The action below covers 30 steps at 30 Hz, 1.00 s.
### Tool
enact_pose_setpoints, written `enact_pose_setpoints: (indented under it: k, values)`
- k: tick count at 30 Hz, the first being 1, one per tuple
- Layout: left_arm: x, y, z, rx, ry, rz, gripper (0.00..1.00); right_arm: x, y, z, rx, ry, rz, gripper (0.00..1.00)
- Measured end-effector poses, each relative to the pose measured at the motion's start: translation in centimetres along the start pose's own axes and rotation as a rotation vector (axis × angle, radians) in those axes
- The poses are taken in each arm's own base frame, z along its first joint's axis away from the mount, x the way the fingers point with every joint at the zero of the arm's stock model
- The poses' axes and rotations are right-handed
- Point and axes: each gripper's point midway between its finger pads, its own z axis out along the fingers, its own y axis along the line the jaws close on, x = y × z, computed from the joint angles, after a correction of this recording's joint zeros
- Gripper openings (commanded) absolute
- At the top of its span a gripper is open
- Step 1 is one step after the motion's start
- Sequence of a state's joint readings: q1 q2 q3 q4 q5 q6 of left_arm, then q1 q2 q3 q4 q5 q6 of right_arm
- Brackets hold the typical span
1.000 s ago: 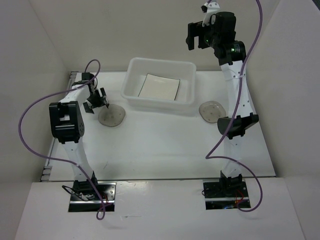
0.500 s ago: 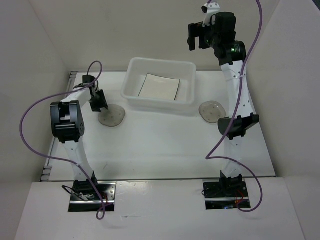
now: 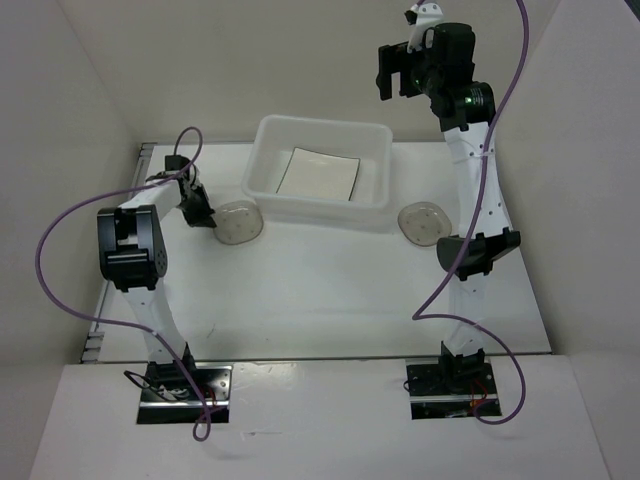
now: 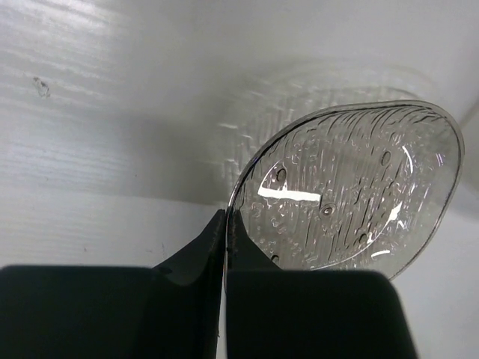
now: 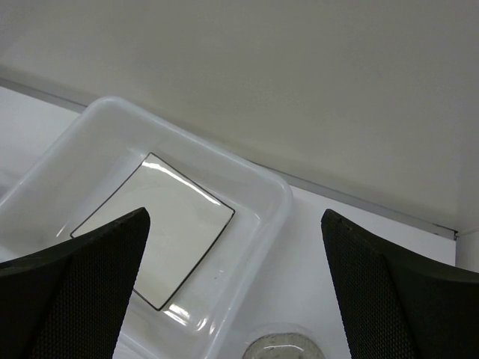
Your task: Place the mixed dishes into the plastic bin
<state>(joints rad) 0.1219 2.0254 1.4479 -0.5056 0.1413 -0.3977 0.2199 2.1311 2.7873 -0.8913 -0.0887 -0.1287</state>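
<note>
Nearer the bin (image 3: 268, 190) than a second ago, a round dish (image 4: 352, 187) is pinched at its rim by my left tool (image 4: 226, 224); my right tool (image 5: 233, 217) hangs spread above the plate (image 5: 153, 224) lying in it.

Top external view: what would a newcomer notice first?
The plastic bin at centre back, with the square plate lying inside. Left of it, the left gripper pinches a round dish by its rim; the right gripper hangs open, high at the back.
</note>
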Motion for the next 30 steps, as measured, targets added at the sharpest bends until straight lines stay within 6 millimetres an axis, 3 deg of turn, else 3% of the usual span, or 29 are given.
enact_pose_setpoints:
  k: [6, 14, 22, 30]
  values:
    - [0.0, 0.2, -2.7, -0.055, 0.002, -0.052, 0.0, -0.1, 0.0, -0.1, -0.001, -0.003, 0.0, 1.0]
    - [-3.1, 0.5, -8.0, -0.101, -0.102, -0.11, 0.0, -0.4, 0.0, -0.4, -0.001, -0.009, -0.001, 1.0]
    - [-4.3, 0.4, -11.6, -0.101, -0.164, -0.161, 0.0, -1.6, 0.1, -1.7, -0.001, -0.038, -0.003, 1.0]
    - [-7.1, 0.7, -15.8, -0.079, -0.274, -0.242, 0.0, -2.6, 0.1, -2.7, -0.002, -0.06, -0.005, 1.0]
